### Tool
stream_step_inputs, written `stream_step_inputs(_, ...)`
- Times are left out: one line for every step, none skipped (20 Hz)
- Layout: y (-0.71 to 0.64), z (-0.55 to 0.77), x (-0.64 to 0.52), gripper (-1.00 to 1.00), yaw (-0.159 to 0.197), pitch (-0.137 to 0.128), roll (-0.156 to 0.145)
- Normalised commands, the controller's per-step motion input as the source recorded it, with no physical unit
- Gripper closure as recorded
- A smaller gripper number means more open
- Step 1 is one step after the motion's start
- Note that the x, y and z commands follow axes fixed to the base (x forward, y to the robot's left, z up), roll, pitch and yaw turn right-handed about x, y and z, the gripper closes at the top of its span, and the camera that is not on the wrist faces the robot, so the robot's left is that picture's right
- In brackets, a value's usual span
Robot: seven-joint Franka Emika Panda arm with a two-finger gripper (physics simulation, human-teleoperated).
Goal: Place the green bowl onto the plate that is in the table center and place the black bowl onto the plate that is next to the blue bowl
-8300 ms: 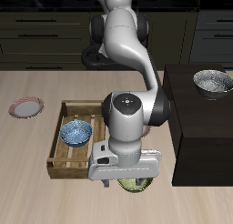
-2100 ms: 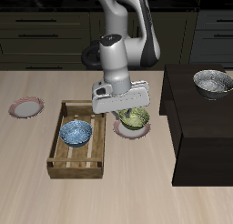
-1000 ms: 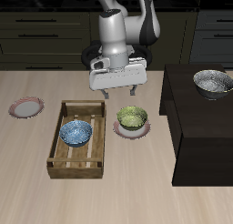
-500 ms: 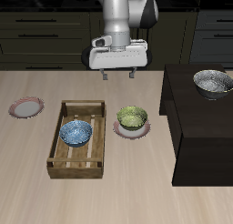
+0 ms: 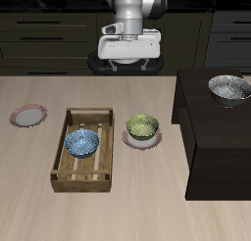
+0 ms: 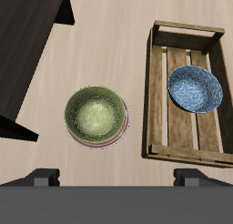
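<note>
Gripper (image 5: 127, 66) spread wide, nothing in it, hanging high. Green bowl (image 6: 96, 116) sits on plate (image 6: 124, 129) right below. Black bowl (image 5: 228, 88) way off sideways on cabinet (image 5: 216, 127). Probably rigid, light, slick glaze; pinch rim wall.

I counted three bowls: one green bowl (image 5: 142, 125), one blue bowl (image 5: 81, 142) and one black bowl (image 5: 228, 87). I saw two plates (image 5: 28, 116) (image 5: 130, 140), one wooden crate (image 5: 85, 172) and one black cabinet (image 5: 218, 137).
</note>
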Motion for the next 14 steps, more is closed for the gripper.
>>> stream_step_inputs(-0.04, 0.30, -0.12, -1.00, -0.003, -0.076, -0.083)
stream_step_inputs(0.11, 0.25, -0.05, -1.00, 0.039, -0.025, 0.031)
stream_step_inputs(-0.04, 0.49, -0.14, -1.00, -0.025, -0.031, -0.043)
stream_step_inputs(0.07, 0.49, -0.15, -1.00, -0.012, -0.024, 0.004)
stream_step_inputs(0.04, 0.26, -0.12, -1.00, 0.011, -0.043, -0.038)
stream_step_inputs(0.11, 0.34, -0.12, -1.00, 0.020, -0.049, 0.012)
stream_step_inputs(0.05, 0.18, -0.10, -1.00, -0.032, -0.003, 0.001)
stream_step_inputs(0.17, 0.63, -0.20, -1.00, 0.041, -0.106, -0.030)
stream_step_inputs(0.10, 0.33, -0.11, -1.00, -0.008, -0.018, 0.033)
stream_step_inputs(0.00, 0.28, -0.08, -1.00, -0.024, -0.019, -0.037)
stream_step_inputs(0.02, 0.21, -0.05, -1.00, 0.012, -0.054, -0.034)
stream_step_inputs(-0.03, 0.20, -0.10, -1.00, -0.010, -0.018, -0.004)
stream_step_inputs(0.06, 0.39, 0.02, -1.00, -0.024, -0.030, -0.027)
stream_step_inputs(-0.03, 0.07, -0.08, -1.00, 0.008, -0.027, 0.001)
